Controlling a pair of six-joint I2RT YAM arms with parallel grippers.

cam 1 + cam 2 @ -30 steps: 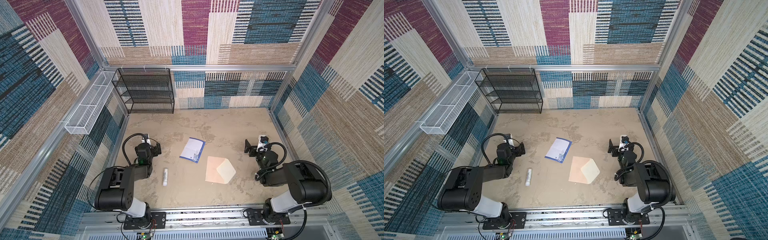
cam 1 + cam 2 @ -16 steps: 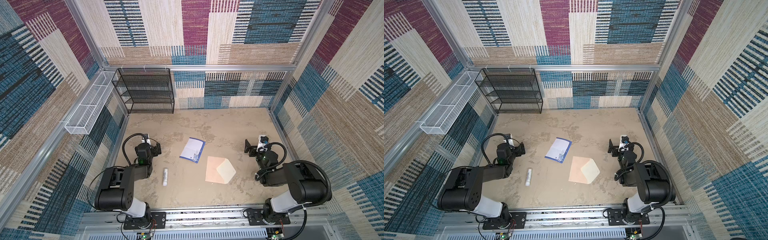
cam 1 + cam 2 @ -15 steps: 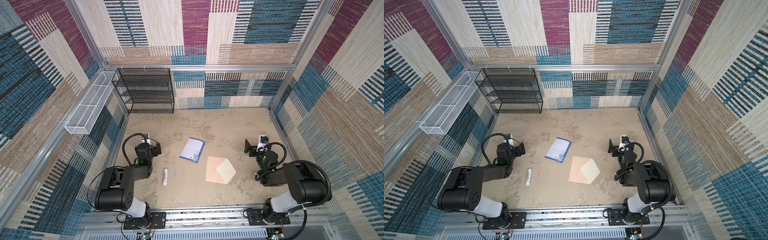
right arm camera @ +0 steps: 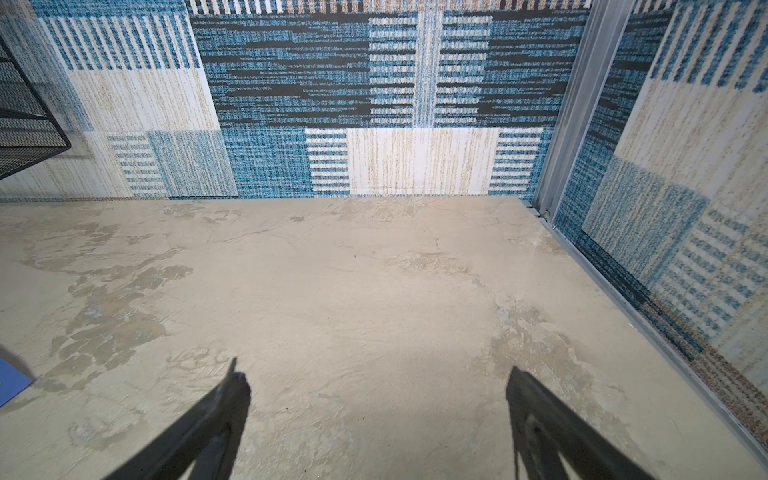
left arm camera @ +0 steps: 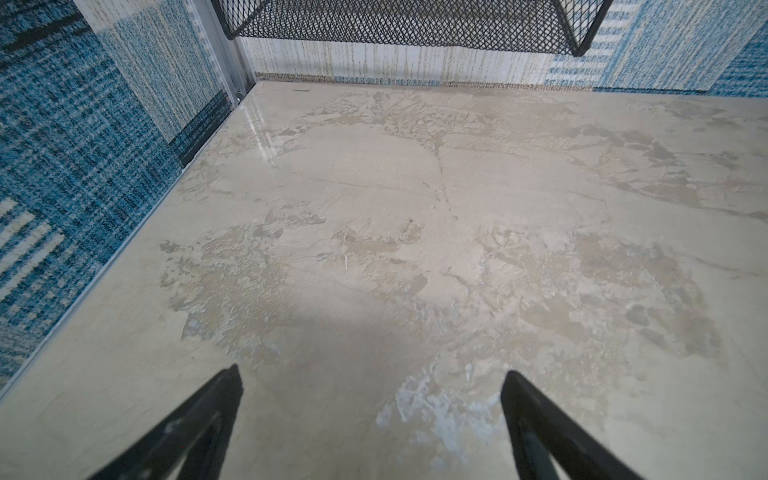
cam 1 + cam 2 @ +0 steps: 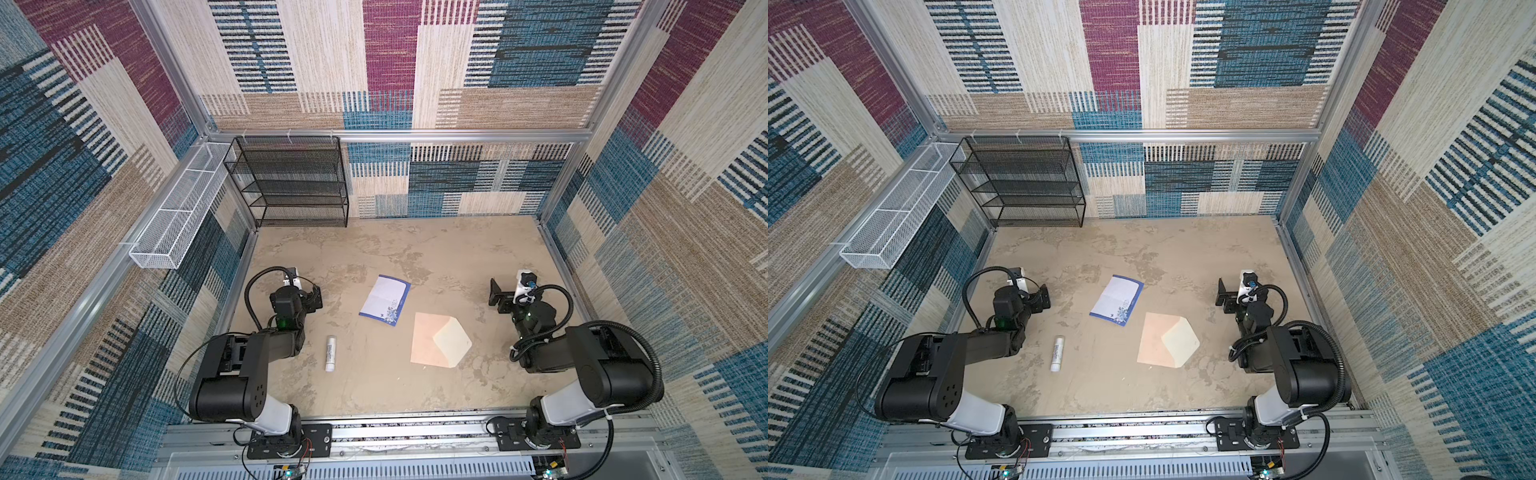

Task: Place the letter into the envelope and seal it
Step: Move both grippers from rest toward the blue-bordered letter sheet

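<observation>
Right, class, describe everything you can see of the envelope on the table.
The envelope is pale peach paper, rectangular, with a lighter cream pointed flap that looks open, its tip toward the right arm's side. It lies flat on the beige table, slightly skewed, near the letter but apart from it. Nothing holds it.

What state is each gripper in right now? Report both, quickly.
Left gripper: open, holding nothing.
Right gripper: open, holding nothing.
</observation>
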